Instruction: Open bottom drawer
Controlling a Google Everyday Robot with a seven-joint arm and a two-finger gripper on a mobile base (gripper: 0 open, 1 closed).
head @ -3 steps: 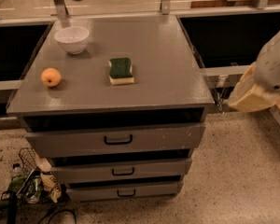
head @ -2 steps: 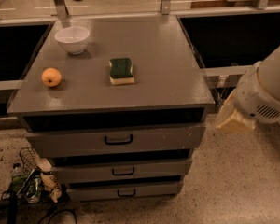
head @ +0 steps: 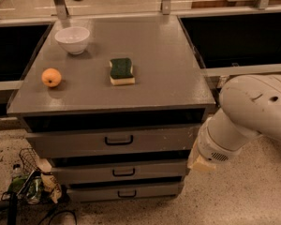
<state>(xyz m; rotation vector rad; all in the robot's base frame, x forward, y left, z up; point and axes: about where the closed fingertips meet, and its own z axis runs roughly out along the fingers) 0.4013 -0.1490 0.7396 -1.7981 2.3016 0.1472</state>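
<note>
The bottom drawer (head: 150, 190) is the thinnest grey front, lowest of three on the grey cabinet, with a small black pull handle (head: 127, 193). It looks shut, flush with the drawers above. My white arm (head: 253, 111) reaches in from the right. My gripper (head: 199, 162) sits at the cabinet's right side, level with the middle drawer (head: 145, 171), above and to the right of the bottom drawer's handle. It holds nothing that I can see.
On the cabinet top (head: 168, 60) lie a white bowl (head: 72, 39), an orange (head: 51, 77) and a green-and-yellow sponge (head: 121, 71). The top drawer (head: 112, 142) is the tallest. A wire basket with bottles and cables (head: 30, 182) sits on the floor at the left.
My arm has swung down and left from the right edge, and the gripper now sits close against the cabinet's right side at drawer height. The drawers have not moved.
</note>
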